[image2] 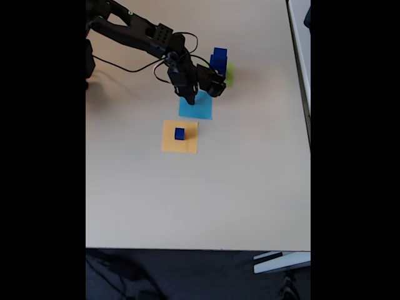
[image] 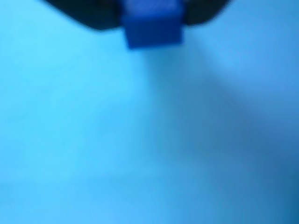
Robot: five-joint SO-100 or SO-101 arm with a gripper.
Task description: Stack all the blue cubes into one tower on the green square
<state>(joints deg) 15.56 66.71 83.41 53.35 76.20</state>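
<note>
I see the black gripper (image2: 192, 99) over the light-blue paper square (image2: 199, 110), fingers clamped on a small dark blue cube (image: 153, 28). Tower (image2: 218, 60) on green square (image2: 229, 74); tiny cube (image2: 179, 133) on orange square (image2: 170, 145).

— How many blue cubes do you count?
— In the fixed view, one small cube (image2: 180, 133) sits alone, and the tower (image2: 218, 61) shows two stepped levels, so at least two cubes there. The wrist view shows one more blue cube (image: 153, 25) at the top edge.
— And the flat squares?
— Three: one orange square (image2: 170, 144), one light-blue square (image2: 200, 110), one green square (image2: 229, 74).
— Arms?
— One black arm (image2: 140, 32), on one table (image2: 206, 200).
</note>
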